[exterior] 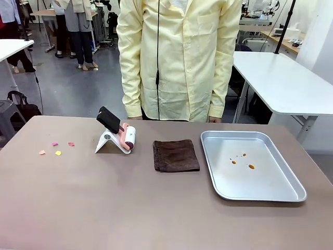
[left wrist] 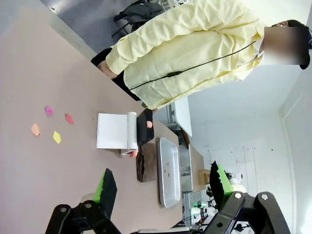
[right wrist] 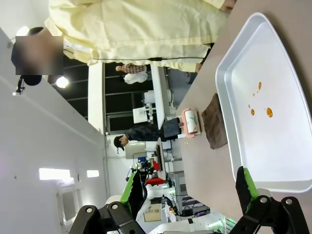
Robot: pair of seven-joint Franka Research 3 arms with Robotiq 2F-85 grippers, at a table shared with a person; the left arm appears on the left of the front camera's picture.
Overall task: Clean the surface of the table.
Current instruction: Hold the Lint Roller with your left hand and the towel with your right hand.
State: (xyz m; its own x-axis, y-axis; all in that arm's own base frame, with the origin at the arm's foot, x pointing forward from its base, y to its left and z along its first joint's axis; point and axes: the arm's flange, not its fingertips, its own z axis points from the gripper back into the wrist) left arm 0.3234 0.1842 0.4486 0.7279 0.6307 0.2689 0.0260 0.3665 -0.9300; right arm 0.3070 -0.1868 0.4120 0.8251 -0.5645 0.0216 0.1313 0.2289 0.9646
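Front view: I see the table [exterior: 156, 208] spanning the foreground, carrying 4 paper scraps [exterior: 58, 153], a lint roller [exterior: 127, 138], a brown cloth [exterior: 176, 155] and a steel tray [exterior: 270, 179]. Wrist views supply the left gripper [left wrist: 162, 179] and right gripper [right wrist: 189, 179], both with fingers spread apart, holding nothing.

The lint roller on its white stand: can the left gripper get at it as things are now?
Probably yes. The left gripper is open, above the table, and faces the lint roller; nothing stands between them. The paper scraps lie off to one side, the brown cloth beyond it.
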